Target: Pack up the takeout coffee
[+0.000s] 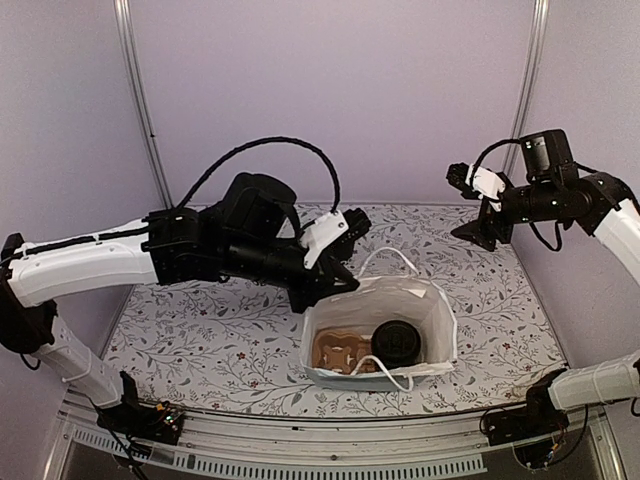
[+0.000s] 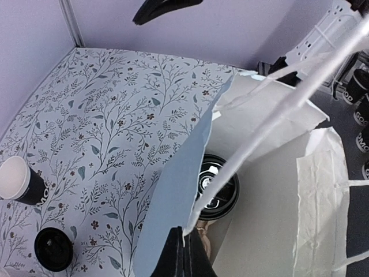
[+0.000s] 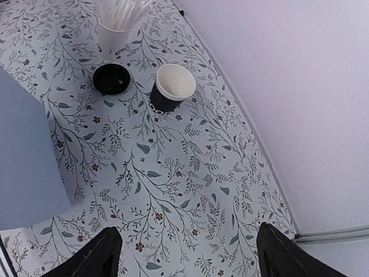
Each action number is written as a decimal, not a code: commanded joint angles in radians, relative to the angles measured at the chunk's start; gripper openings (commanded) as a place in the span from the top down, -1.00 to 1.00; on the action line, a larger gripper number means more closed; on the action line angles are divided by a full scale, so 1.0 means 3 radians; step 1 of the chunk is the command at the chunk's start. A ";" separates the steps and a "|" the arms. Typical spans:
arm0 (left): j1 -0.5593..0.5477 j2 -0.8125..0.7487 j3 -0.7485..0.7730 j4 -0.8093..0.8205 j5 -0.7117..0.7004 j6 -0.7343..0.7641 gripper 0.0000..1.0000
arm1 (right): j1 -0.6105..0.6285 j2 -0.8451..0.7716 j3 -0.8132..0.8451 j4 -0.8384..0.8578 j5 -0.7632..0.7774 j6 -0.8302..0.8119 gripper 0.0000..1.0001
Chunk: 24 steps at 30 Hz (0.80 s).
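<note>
White-linked left arm (image 1: 80, 262) has black joints, black jaws, looping black cable (image 1: 285, 141).

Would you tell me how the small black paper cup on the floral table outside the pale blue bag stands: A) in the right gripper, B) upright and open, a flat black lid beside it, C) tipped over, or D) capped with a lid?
B: the small black paper cup stands upright, its cream inside showing, with the flat black round lid lying apart beside it on the table.
</note>
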 commanded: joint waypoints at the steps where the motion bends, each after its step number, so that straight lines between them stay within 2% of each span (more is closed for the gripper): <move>1: -0.0250 -0.0091 -0.0047 0.0116 -0.0103 -0.0006 1.00 | -0.0342 -0.0197 -0.0390 0.0719 -0.0066 0.0456 -0.68; 5: -0.0539 -0.0074 0.0056 -0.0012 -0.0254 -0.0017 0.98 | -0.0346 -0.0340 -0.0814 0.0971 -0.0109 0.0533 -0.69; 11: -0.0874 -0.0080 0.0117 -0.0234 -0.0270 -0.0033 0.86 | -0.0347 -0.0248 -0.0905 0.0942 -0.0244 0.0643 -0.70; 17: -0.1124 0.0041 0.0209 -0.0467 -0.0297 -0.0105 1.00 | -0.0346 -0.0090 -0.0915 0.0903 -0.0385 0.0727 -0.71; 24: -0.1391 0.0074 0.0338 -0.0550 -0.0390 -0.0082 1.00 | -0.0345 -0.0018 -0.0886 0.0853 -0.0502 0.0767 -0.72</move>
